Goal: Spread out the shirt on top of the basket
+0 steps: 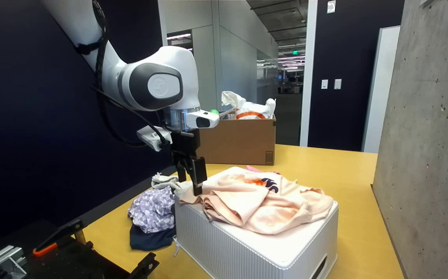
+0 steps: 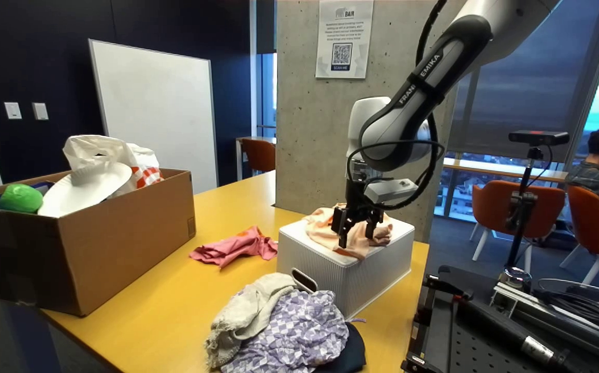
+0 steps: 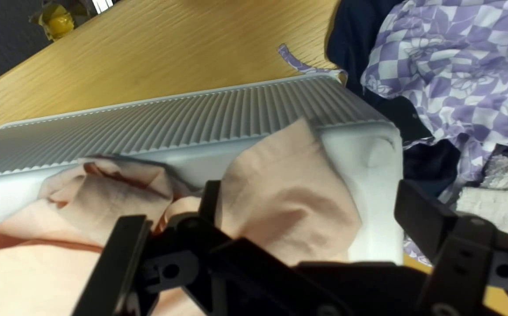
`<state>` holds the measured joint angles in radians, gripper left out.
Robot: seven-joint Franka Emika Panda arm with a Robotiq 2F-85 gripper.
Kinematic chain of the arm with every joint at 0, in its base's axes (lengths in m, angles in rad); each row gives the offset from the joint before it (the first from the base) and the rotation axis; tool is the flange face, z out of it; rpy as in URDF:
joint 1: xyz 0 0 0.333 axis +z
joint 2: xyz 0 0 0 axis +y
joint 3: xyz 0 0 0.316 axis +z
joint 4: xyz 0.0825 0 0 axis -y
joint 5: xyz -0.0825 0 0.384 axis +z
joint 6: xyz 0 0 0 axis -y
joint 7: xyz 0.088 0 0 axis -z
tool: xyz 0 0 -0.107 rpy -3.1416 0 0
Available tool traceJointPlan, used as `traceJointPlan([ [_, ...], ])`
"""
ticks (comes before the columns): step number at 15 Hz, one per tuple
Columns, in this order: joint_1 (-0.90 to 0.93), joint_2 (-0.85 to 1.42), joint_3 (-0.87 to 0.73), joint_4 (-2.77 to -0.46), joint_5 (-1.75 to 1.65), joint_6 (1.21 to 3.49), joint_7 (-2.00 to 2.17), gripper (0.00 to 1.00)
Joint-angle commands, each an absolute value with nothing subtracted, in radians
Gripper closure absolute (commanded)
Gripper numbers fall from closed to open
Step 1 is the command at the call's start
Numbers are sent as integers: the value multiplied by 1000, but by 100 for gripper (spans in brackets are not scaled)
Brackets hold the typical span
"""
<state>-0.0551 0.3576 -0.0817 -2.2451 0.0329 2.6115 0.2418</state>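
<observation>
The peach shirt (image 1: 274, 205) lies crumpled on the flat top of the white basket (image 1: 243, 252), with folds near its front edge and a dark and orange print. Both also show in an exterior view, the shirt (image 2: 321, 230) and the basket (image 2: 379, 274). Bare white top shows along the near edge and corners. My gripper (image 1: 190, 186) points down just above one end of the basket; it also shows in an exterior view (image 2: 356, 240). In the wrist view its fingers (image 3: 307, 197) are wide apart, with a shirt corner (image 3: 289, 175) below and between them. Nothing is gripped.
A purple-and-white checked cloth (image 2: 299, 331), a cream cloth (image 2: 255, 305) and a navy cloth (image 1: 152, 236) lie piled beside the basket. A pink cloth (image 2: 239, 246) lies behind it. A full cardboard box (image 2: 133, 243) stands on the table, and a concrete column (image 1: 425, 139) by it.
</observation>
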Motion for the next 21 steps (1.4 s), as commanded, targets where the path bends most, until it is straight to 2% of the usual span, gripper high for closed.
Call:
traceJointPlan([
  [1, -57, 389, -79, -2236, 68, 2634, 225, 0],
  [5, -59, 414, -79, -2229, 82, 2637, 219, 2],
  [6, -59, 416, -79, -2229, 87, 2639, 218, 22],
  [9, -55, 417, -79, -2232, 89, 2644, 221, 38],
  [11, -51, 409, -78, -2241, 86, 2654, 223, 55],
  [17, -41, 388, -75, -2272, 87, 2689, 227, 98],
  [18, -34, 383, -77, -2275, 80, 2690, 235, 100],
  [21, 1, 351, -87, -2308, 55, 2703, 266, 98],
])
